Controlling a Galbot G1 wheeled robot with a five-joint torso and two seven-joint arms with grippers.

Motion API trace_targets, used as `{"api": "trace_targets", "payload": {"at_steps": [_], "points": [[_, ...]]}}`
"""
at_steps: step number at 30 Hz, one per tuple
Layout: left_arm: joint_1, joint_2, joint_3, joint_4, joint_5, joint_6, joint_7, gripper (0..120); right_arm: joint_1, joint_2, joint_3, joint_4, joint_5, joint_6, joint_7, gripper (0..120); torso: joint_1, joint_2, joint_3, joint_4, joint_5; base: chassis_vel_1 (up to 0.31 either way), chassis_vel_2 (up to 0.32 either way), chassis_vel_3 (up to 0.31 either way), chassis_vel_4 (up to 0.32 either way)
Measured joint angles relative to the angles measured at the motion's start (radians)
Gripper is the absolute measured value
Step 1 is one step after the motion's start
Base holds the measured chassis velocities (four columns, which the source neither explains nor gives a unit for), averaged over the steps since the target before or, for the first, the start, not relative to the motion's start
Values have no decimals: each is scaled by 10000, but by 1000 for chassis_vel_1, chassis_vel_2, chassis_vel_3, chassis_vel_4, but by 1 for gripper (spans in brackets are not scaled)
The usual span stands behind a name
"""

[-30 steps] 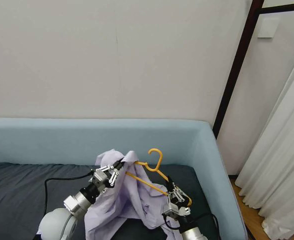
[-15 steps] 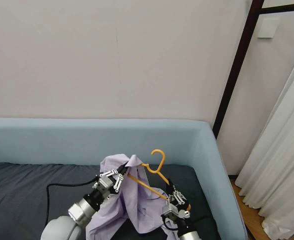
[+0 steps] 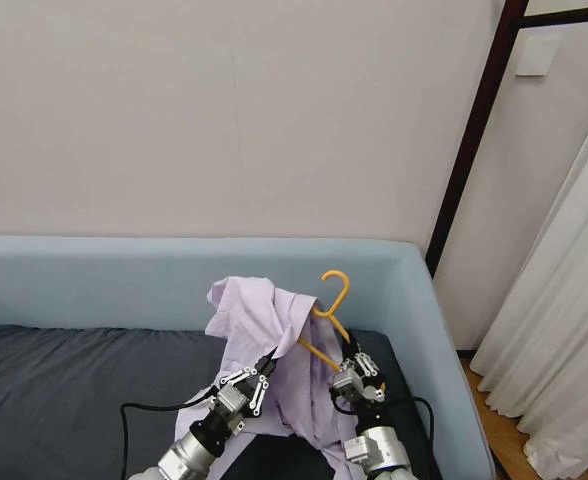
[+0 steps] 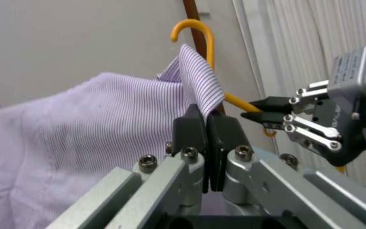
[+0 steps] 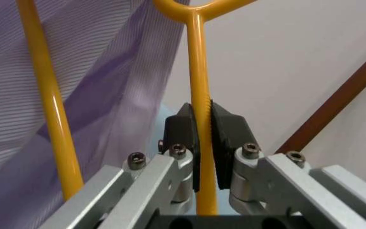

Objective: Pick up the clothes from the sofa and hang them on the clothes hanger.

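The left gripper (image 3: 258, 374) is reaching up from the near side of the sofa (image 3: 124, 282), over its dark seat cushion (image 3: 54, 385), and is pinching the pale purple striped shirt (image 3: 274, 340). In the left wrist view its black pads (image 4: 191, 130) are pressing together on a fold of the shirt (image 4: 94, 119) just beneath the collar point, close to the yellow hanger (image 4: 199, 33).

The right gripper (image 3: 358, 366) is sitting just to the right of the left one, near the sofa's right armrest. It is clamping the hanger (image 3: 330, 305) by its right shoulder arm, a little below the hook. In the right wrist view the two pads (image 5: 183, 131) are squeezing one yellow rod of the hanger (image 5: 198, 76) between them, while a second rod is running alongside against the shirt (image 5: 100, 67).

The shirt is hanging in the air above the cushion, draped over the left half of the hanger. Its collar is lying beside the hook and its loose fabric is falling down between the two grippers. The hook is pointing upward in front of the sofa's light blue backrest. A white curtain (image 3: 564, 340) is hanging far to the right.
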Motion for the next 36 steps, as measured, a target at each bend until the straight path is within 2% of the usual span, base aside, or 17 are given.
{"api": "trace_targets", "payload": {"at_steps": [4,9,11,14,16,18,19,22,23,25,26,27,31,32,34,36], "points": [[-145,-272,283,322,-80,-335,-159,0,112,35,276,-56,-360,691,-132,5,0,0,0,0,0,0,0,0,0],[-333,-584,583,935,280,-545,-1369,0,108,16,351,-12,-467,1325,-361,5,0,0,0,0,-2,0,0,0,0],[-340,-584,596,980,293,-569,-1531,0,101,5,367,-12,-462,1367,-372,5,0,0,0,0,-1,0,0,0,0],[-389,-379,540,1171,242,-864,-1975,15,109,-50,547,-144,-382,1592,-389,5,0,0,0,0,-2,0,0,0,0],[-391,-213,453,1217,144,-1018,-2007,18,131,-60,637,-219,-325,1689,-390,5,0,0,1,0,-2,0,0,0,0],[-365,230,204,1292,-186,-1380,-2033,29,205,-50,816,-349,-234,1934,-396,5,0,0,0,1,-3,0,0,0,0],[-365,230,204,1292,-186,-1380,-2033,29,205,-50,816,-349,-234,1934,-396,5,0,0,0,1,-3,0,0,0,0],[-243,1220,-343,1277,-958,-2296,-1968,46,364,50,1083,-631,-237,2647,-594,5,0,0,1,3,-5,0,0,0,0],[-243,1220,-343,1277,-958,-2296,-1968,46,364,50,1083,-631,-237,2647,-594,5,0,0,1,3,-5,0,0,0,0],[-219,1798,-614,1029,-1713,-2524,-1603,56,404,74,1172,-753,-287,3108,-864,5,0,0,0,2,-5,0,0,0,0],[-242,2081,-748,916,-2082,-2551,-1369,59,413,77,1197,-816,-357,3317,-977,5,0,0,0,3,-3,0,0,0,0],[-242,2081,-748,916,-2082,-2551,-1369,59,413,77,1197,-816,-357,3317,-977,5,0,0,0,3,-3,0,0,0,0],[-905,3586,-1150,1059,-3777,-2474,485,77,427,96,1251,-1173,-812,4121,-1441,5,0,1,0,3,-2,0,0,0,0],[-905,3586,-1150,1059,-3777,-2474,485,77,427,96,1251,-1173,-812,4121,-1441,5,0,1,0,3,-2,0,0,0,0],[-1593,4370,-1069,1458,-4509,-2149,1199,86,407,101,1262,-1329,-1081,4525,-1727,5,0,1,1,0,-7,0,0,0,0],[-2130,4879,-919,1723,-5241,-1783,1834,94,404,132,1272,-1471,-1331,4831,-1887,5,1,1,0,-2,-3,0,0,0,0]]}}
